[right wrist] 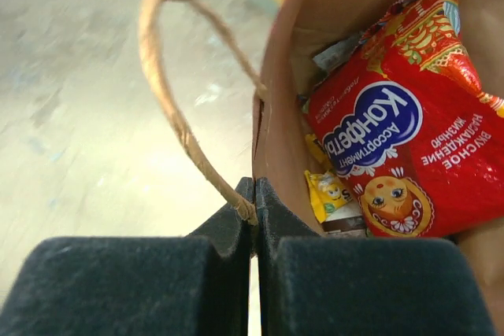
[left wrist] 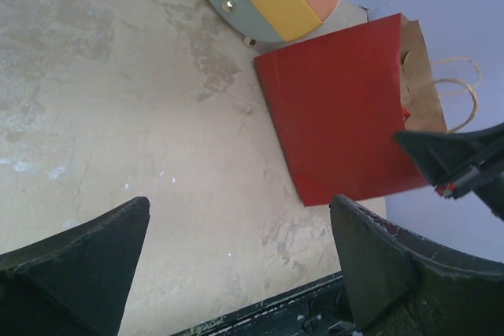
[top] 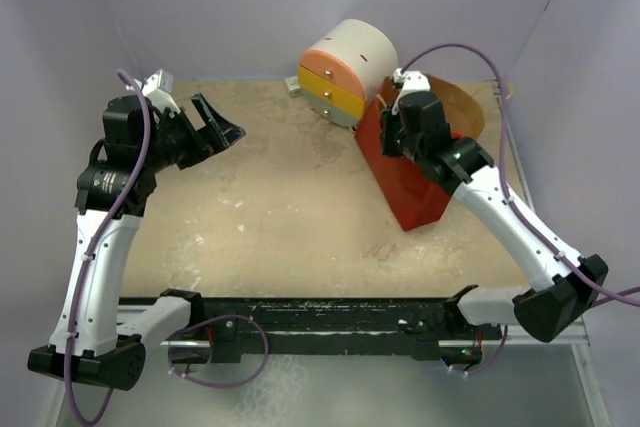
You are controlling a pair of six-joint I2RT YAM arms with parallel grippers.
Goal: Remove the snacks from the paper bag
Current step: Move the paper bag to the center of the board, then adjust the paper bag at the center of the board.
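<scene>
The tall red paper bag, kraft-brown inside, rests on the right of the beige worktop. The right hand is clenched on its rim at the thin string handle. A large red candy packet and a small yellow candy packet sit inside. The left hand hangs spread wide, holding nothing.

Top view: high above near edge, looks down on whole table. Left wrist: farther off, paper bag at 2 o'clock. Right wrist: close, into same bag's mouth.
</scene>
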